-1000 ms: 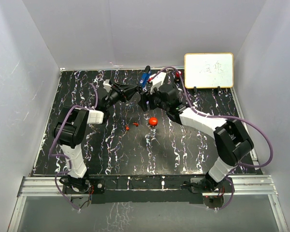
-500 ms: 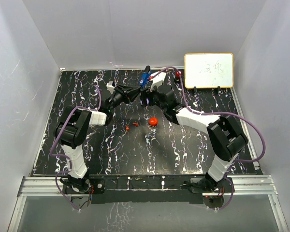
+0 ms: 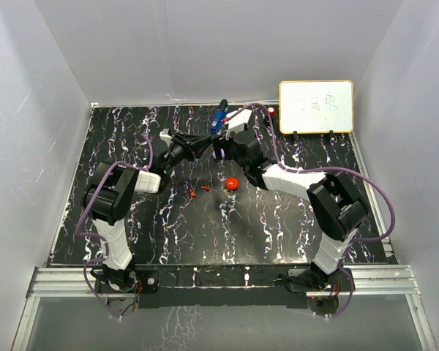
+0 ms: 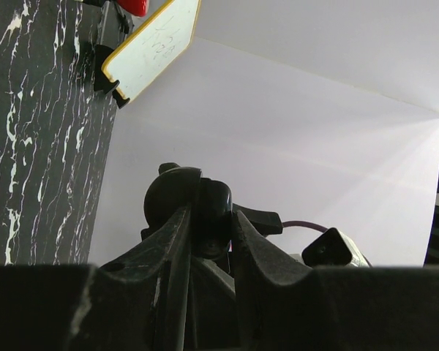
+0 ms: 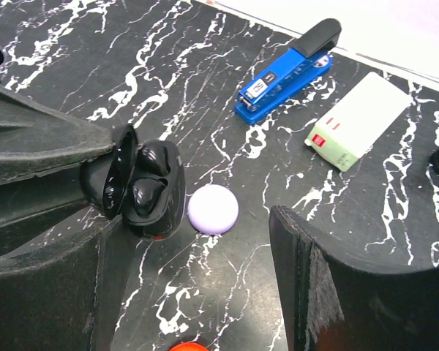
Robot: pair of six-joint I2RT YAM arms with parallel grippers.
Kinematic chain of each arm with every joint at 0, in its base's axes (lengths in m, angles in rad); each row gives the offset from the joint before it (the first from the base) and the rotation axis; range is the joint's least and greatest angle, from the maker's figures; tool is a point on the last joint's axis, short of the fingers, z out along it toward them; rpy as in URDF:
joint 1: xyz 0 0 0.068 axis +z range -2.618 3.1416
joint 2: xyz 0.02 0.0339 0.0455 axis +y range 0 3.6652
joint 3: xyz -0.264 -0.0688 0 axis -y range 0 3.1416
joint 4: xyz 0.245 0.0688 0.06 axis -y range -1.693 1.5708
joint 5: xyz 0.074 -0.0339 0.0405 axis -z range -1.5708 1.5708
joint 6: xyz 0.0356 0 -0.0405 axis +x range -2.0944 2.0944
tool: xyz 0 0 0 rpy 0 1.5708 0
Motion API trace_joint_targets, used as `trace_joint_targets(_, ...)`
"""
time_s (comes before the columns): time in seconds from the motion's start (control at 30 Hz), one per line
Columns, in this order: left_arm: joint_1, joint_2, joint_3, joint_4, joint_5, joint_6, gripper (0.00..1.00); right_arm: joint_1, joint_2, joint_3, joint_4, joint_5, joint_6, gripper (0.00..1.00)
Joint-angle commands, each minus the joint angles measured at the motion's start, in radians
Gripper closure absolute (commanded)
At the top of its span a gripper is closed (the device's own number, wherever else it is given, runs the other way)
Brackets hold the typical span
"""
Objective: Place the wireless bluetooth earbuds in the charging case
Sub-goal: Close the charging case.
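My left gripper (image 3: 202,141) is shut on the black charging case (image 5: 161,212), holding it off the table with its lid open. The case's wells are empty. In the left wrist view the case (image 4: 174,191) shows as a dark rounded shape pinched between the fingers (image 4: 243,241). My right gripper (image 5: 197,235) stands open just beside the case, with nothing between its fingers. Two tiny red earbuds (image 3: 193,194) lie on the black marbled table (image 3: 278,219), left of a round red puck (image 3: 232,183).
A lilac round puck (image 5: 213,209) lies right of the case. Behind it are a blue stapler (image 5: 285,69) and a white-green box (image 5: 357,121). A yellow-framed whiteboard (image 3: 316,106) stands at the back right. White walls enclose the table.
The right arm has pulled its elbow in to the left and its gripper has edged closer to the left gripper. The left gripper keeps its hold on the case.
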Motion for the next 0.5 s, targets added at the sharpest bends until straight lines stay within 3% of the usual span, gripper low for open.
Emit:
trace_joint_targets(0.0,-0.004,-0.067,-0.008,0.079,0.051,-0.016,1.0,-0.018,-0.019,-0.004,0.097,0.143,-0.054,0.31)
trace_joint_targets(0.47,-0.001,-0.065,-0.026,0.095,0.064,-0.025,1.0,-0.051,-0.069,-0.044,0.131,0.152,-0.065,0.3)
